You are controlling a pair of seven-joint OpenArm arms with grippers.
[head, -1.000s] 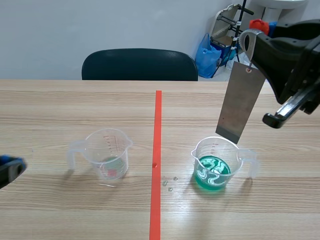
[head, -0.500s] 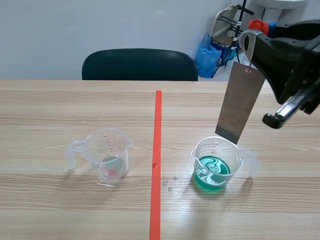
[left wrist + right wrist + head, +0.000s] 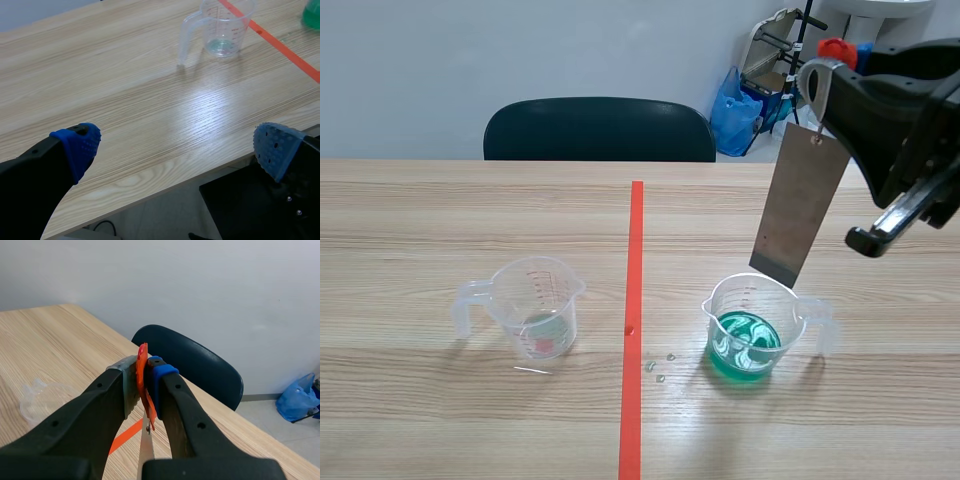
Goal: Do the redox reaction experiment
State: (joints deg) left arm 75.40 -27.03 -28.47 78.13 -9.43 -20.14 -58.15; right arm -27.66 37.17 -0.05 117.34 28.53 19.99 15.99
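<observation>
I see the metal plate (image 3: 799, 205) hanging from my right end effector (image 3: 144, 372), which is clamped on its orange tag (image 3: 148, 412). The plate's lower edge is just over the cup of green liquid (image 3: 752, 335). My left end effector (image 3: 177, 146) has its fingers apart at the table (image 3: 125, 110) edge.

I look across a pale wooden table (image 3: 440, 220) to a plain, light grey-blue wall (image 3: 520, 50). 1 dark chair (image 3: 600, 130) stands at the table's far edge, its backrest showing above the wood. Near it, by the wall, I see a blue plastic bag (image 3: 735, 112) and a metal-framed rack (image 3: 782, 40). Light leaves a bright sheen on the tabletop. The floor (image 3: 272, 422) is pale grey.
</observation>
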